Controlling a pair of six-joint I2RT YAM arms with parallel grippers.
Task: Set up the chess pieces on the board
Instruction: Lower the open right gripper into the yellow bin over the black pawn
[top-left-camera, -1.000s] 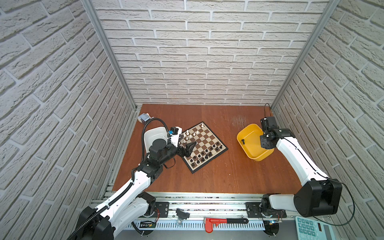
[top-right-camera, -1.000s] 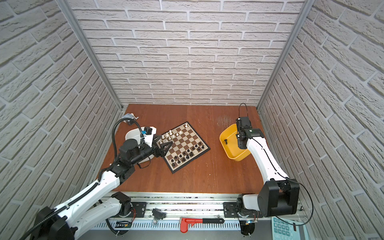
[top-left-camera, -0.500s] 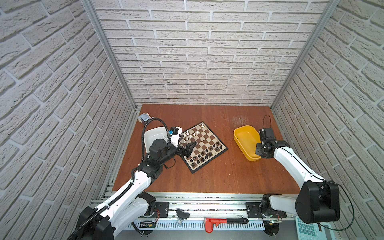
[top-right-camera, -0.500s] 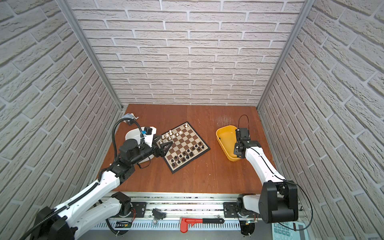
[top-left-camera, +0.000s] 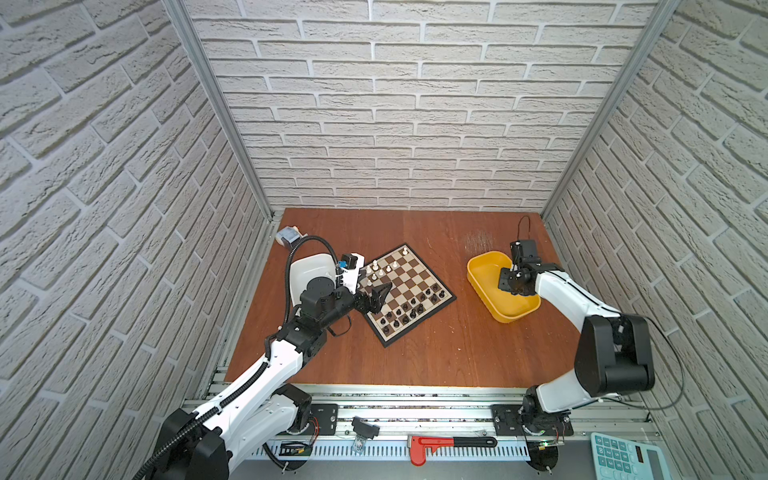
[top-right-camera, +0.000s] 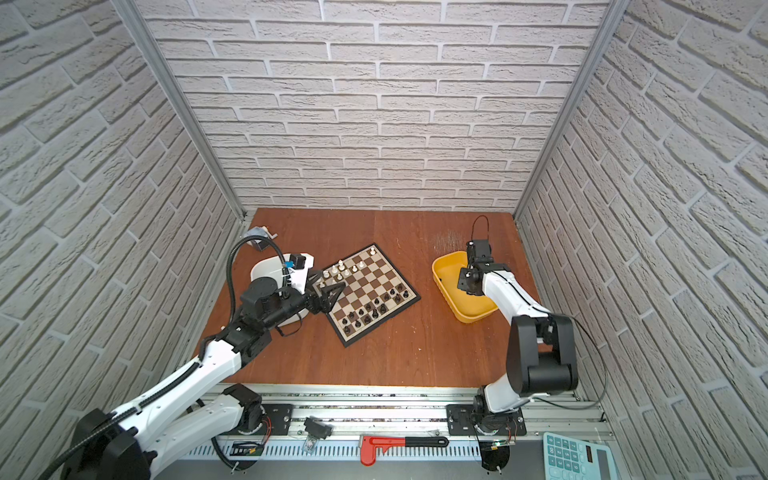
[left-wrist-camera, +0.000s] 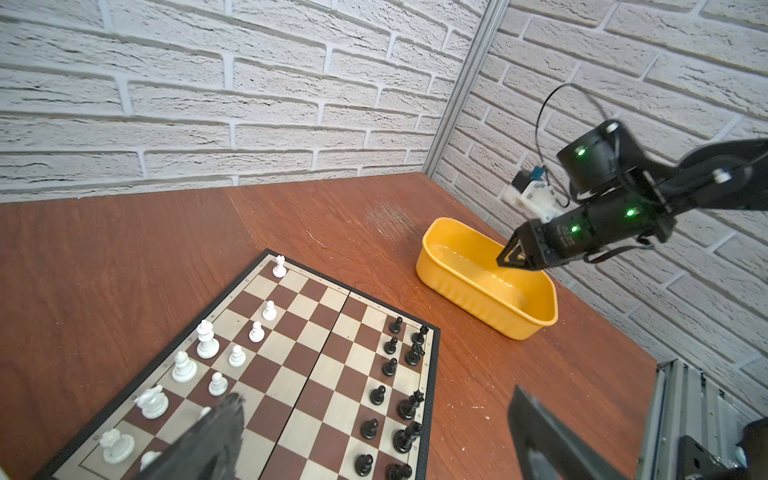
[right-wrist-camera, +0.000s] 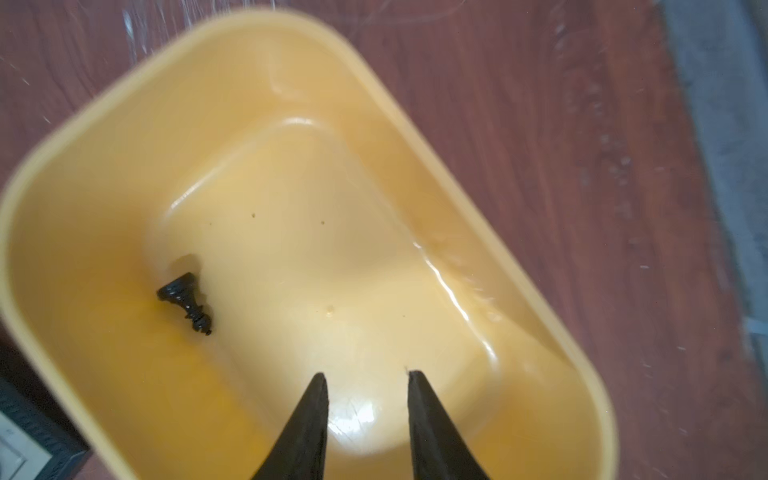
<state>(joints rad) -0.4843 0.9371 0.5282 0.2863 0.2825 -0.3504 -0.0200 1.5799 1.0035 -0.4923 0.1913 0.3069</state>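
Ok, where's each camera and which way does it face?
Top views: high at the front, looking down on both arms, board, yellow tub.
Left wrist: low over the board, facing tub and right end effector; own fingers show.
Right wrist: above the tub, looking in at a black piece; own fingers show.
All share the tub.

Board (top-left-camera: 409, 286) with chess pieces (top-left-camera: 419, 308), right tool (top-left-camera: 510, 286) over yellow tub (top-left-camera: 509, 318)

Both top views overlook the whole bench (top-left-camera: 415, 353) from high; left wrist looks low across the board (left-wrist-camera: 316, 365) to the yellow tub (left-wrist-camera: 469, 296), which right wrist views closely.
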